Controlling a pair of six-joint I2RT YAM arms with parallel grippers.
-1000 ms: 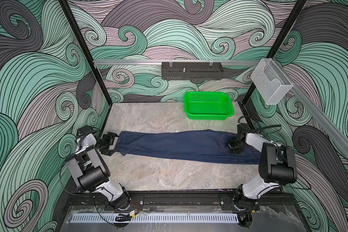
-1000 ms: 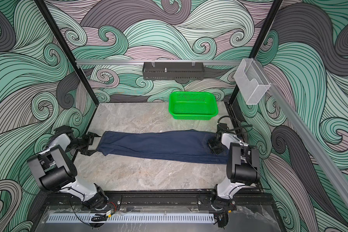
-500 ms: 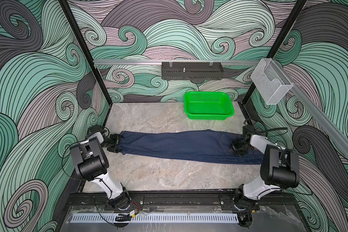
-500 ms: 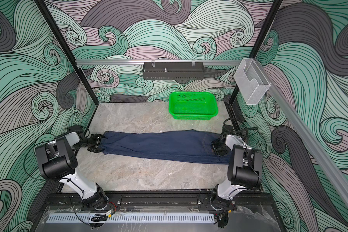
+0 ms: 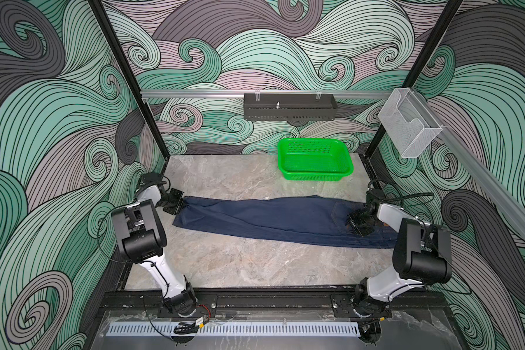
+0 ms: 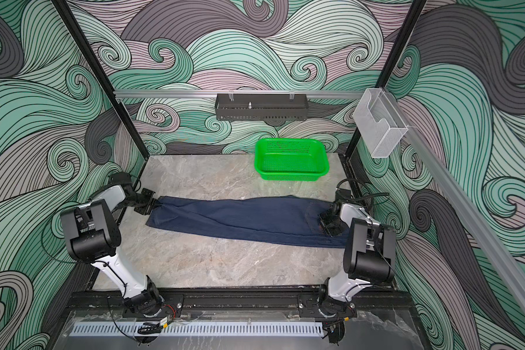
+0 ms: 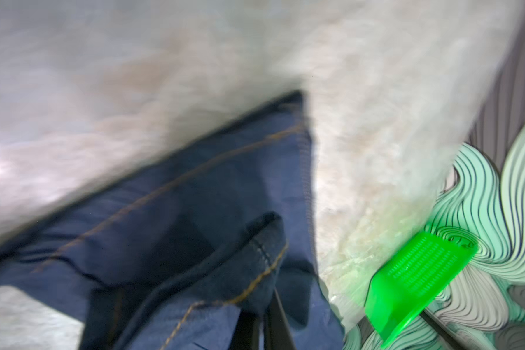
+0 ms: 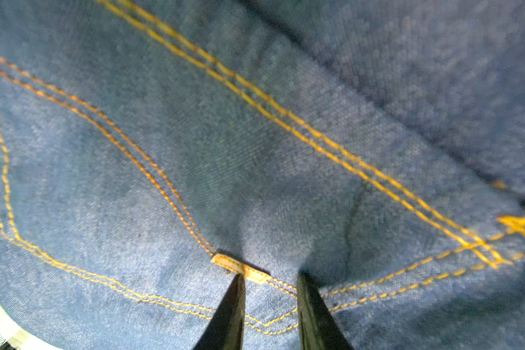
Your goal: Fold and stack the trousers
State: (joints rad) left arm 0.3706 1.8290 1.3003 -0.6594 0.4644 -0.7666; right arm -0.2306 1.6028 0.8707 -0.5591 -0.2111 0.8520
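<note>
The dark navy trousers (image 5: 270,218) (image 6: 240,218) lie stretched flat across the table, leg hems at the left and waist with a back pocket at the right. My left gripper (image 5: 176,206) (image 6: 147,206) is at the hem end, low over the table. In the left wrist view it (image 7: 264,306) is shut on a bunched fold of the hem (image 7: 255,251). My right gripper (image 5: 356,224) (image 6: 326,224) rests on the back pocket. In the right wrist view its tips (image 8: 269,277) stand a little apart, dug into the denim with the cloth flat between them.
A green perforated basket (image 5: 315,176) (image 6: 291,177) stands at the back right of the marble table, just behind the trousers. A black rack (image 5: 288,106) hangs on the back rail. A white wire-mesh box (image 5: 406,127) hangs on the right rail.
My left gripper has moved in from the left to the leg hem and shut on it. The right gripper has shifted slightly on the pocket and stayed a little open.
</note>
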